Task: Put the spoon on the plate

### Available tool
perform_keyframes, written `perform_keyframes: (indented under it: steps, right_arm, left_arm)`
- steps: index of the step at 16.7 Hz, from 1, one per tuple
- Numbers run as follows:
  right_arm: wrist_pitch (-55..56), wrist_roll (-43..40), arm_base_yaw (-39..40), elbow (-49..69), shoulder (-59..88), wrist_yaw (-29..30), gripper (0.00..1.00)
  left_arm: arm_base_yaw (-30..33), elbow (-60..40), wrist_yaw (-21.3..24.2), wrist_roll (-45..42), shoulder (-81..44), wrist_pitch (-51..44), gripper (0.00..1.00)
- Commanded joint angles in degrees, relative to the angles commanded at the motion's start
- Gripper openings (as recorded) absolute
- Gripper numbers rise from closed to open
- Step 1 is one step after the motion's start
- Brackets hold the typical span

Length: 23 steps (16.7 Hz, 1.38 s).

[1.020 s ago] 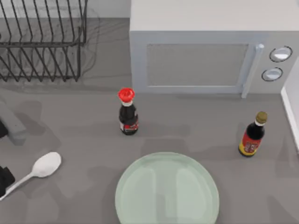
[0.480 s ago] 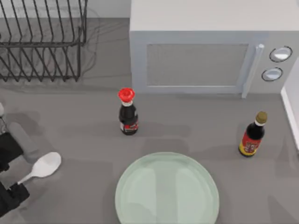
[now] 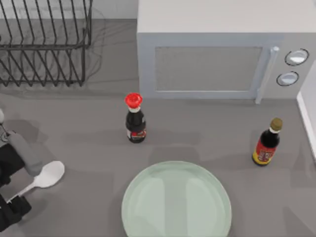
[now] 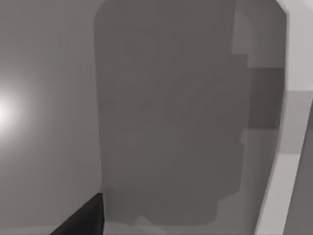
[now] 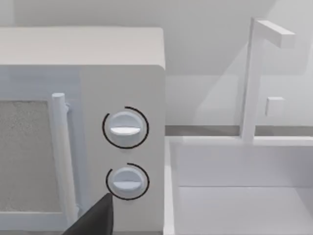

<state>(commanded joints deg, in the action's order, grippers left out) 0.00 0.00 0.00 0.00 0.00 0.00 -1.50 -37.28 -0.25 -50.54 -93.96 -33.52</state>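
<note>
White spoon (image 3: 43, 176) at table's left, handle between left gripper's (image 3: 11, 196) parted fingers.

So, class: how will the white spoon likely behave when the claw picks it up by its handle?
The spoon looks rigid, so it probably won't flop. Its thin handle seems easy to pivot in a grip, letting the heavier oval bowl droop. Smooth and glossy-looking, it may slip; lying flat on the table, it seems unlikely to roll.

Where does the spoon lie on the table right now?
In the top view the spoon lies flat on the table's left side, left of the plate, with the left gripper at its handle end.
</note>
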Motion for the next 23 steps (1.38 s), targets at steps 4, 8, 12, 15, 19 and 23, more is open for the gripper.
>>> perform_keyframes:
  steps: [4,8,12,15,19,23]
  right_arm:
    - [0.00,0.00,0.00,0.00,0.00,0.00,1.00]
    - [0.00,0.00,0.00,0.00,0.00,0.00,1.00]
    - [0.00,0.00,0.00,0.00,0.00,0.00,1.00]
    - [0.00,0.00,0.00,0.00,0.00,0.00,1.00]
    - [0.00,0.00,0.00,0.00,0.00,0.00,1.00]
    - [0.00,0.00,0.00,0.00,0.00,0.00,1.00]
  left_arm:
    - [0.00,0.00,0.00,0.00,0.00,0.00,0.70]
    - [0.00,0.00,0.00,0.00,0.00,0.00,0.40]
    - [0.00,0.00,0.00,0.00,0.00,0.00,0.10]
    - [0.00,0.00,0.00,0.00,0.00,0.00,0.00]
    - [0.00,0.00,0.00,0.00,0.00,0.00,0.00]
    - [-0.10,-2.45,1.14,0.55,3.90,-5.39,0.00]
